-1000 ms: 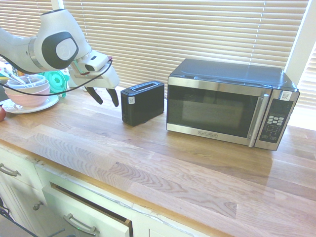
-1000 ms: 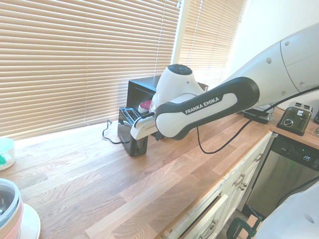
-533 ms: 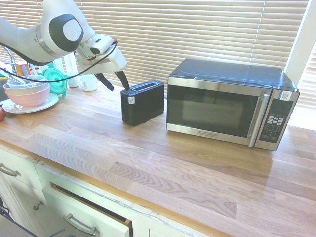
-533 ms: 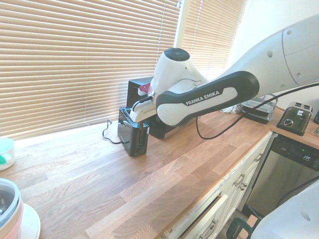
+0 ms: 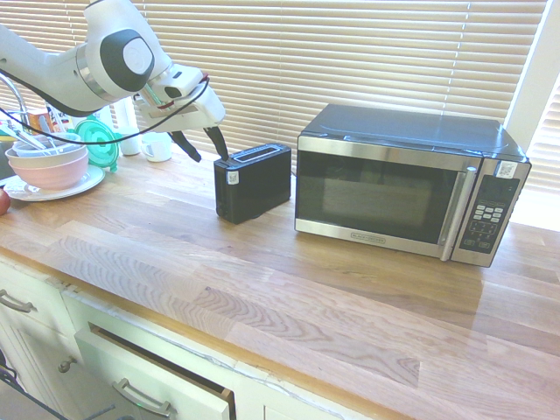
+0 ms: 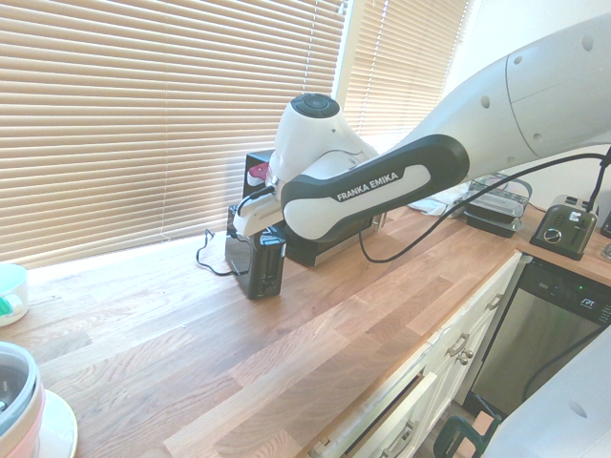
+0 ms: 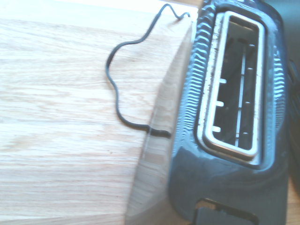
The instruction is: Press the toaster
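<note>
I see the toaster [image 5: 253,182] standing on the wooden tabletop [image 5: 262,280], just beside the microwave [image 5: 409,184]. My pincer [image 5: 202,144] hangs just above the toaster's end with the white sticker, its fingers spread wide and holding nothing.

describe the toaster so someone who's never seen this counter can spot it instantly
On the long wooden countertop under the window blinds, find the big black and stainless-steel microwave with its keypad. The toaster stands just beside the microwave's hinge side, toward the robot's open gripper. It is far smaller, a plain black box with one long silver-rimmed top slot and a small white sticker on its end.
</note>
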{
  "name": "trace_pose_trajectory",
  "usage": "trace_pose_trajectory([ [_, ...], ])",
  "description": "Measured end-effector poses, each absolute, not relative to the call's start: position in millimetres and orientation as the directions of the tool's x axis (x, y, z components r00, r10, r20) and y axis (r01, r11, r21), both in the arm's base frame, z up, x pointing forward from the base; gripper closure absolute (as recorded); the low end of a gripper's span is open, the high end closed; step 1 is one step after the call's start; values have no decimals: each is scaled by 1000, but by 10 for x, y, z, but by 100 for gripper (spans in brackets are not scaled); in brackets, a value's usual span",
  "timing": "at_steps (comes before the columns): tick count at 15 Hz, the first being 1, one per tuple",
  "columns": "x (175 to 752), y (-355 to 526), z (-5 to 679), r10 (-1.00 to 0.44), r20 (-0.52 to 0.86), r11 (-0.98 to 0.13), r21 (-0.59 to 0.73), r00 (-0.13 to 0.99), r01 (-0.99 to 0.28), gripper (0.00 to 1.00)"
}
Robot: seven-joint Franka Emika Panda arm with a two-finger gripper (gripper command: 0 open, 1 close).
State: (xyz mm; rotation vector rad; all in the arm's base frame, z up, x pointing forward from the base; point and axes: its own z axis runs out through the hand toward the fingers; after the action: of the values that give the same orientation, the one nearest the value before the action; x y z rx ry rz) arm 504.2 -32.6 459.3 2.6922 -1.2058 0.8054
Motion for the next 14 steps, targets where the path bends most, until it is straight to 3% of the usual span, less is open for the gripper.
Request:
trace_pose_trajectory([
  [14, 5081, -488, 4550, -684, 493, -672, -139, 538, -727, 100],
])
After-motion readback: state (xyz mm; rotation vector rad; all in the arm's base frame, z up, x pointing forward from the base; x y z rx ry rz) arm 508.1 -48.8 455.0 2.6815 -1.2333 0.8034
